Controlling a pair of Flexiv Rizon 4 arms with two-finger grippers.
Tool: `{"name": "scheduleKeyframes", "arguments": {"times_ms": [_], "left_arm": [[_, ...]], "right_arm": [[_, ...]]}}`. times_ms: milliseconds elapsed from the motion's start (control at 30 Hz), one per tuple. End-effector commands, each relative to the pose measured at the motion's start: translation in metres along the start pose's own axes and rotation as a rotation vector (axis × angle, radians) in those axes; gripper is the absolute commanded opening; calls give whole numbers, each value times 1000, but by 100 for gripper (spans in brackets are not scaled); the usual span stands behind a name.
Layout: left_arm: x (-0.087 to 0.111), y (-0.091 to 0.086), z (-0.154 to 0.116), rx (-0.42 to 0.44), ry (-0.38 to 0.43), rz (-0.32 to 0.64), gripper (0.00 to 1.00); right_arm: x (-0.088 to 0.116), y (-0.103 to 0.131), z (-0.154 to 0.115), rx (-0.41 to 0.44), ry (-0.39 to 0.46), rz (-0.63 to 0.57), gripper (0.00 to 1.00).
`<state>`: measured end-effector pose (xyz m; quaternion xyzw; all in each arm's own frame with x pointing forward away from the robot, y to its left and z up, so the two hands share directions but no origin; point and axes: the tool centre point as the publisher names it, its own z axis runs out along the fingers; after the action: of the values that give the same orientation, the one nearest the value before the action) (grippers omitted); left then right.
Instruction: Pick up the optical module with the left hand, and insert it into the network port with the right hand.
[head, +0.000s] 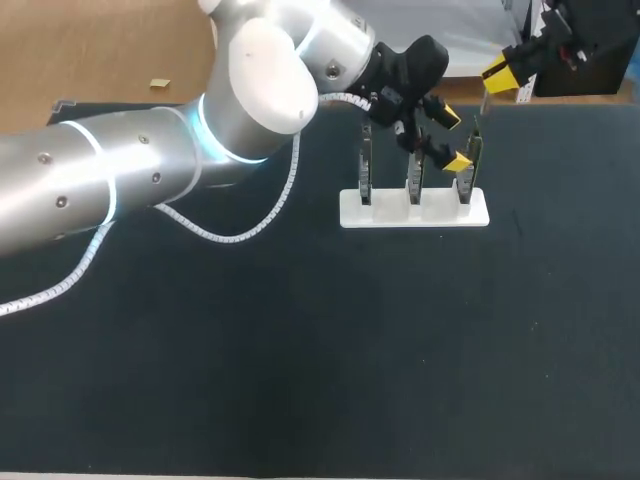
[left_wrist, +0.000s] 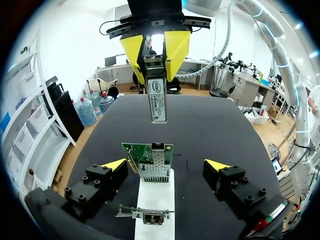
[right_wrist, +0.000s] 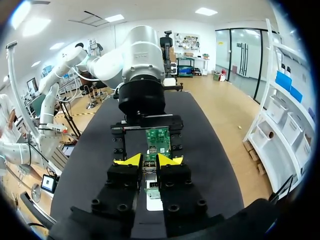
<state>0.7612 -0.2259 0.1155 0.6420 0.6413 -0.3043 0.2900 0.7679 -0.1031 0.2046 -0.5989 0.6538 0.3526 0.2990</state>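
Observation:
My right gripper (right_wrist: 149, 160) is shut on the silver optical module (right_wrist: 148, 169). In the left wrist view the module (left_wrist: 156, 101) hangs from it, end down, above a green network card (left_wrist: 149, 156) with a metal port. That card stands upright on a white stand (left_wrist: 156, 196). My left gripper (left_wrist: 166, 165) is open, one finger on each side of this card, touching nothing. In the head view the left gripper (head: 452, 138) hovers over the stand's (head: 415, 210) right end. The right gripper (head: 508, 80) is behind it at the table's far edge, holding the module (head: 483, 103).
Three green cards stand in a row on the white stand; the left one (head: 366, 168) and the middle one (head: 414, 178) are beside my left wrist. A white coiled cable (head: 240, 232) hangs from the left arm over the black table (head: 320, 360).

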Motion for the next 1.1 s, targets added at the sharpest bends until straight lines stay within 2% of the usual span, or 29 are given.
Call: {"name": "scheduleKeyframes", "arguments": {"times_ms": [33, 1100], "left_arm": [[-1, 4, 1, 7, 8, -1, 100], [-1, 6, 7, 19, 19, -4, 100]], "right_arm": [[0, 0, 1, 2, 1, -2, 0], [2, -3, 1, 3, -6, 2, 0]]}}
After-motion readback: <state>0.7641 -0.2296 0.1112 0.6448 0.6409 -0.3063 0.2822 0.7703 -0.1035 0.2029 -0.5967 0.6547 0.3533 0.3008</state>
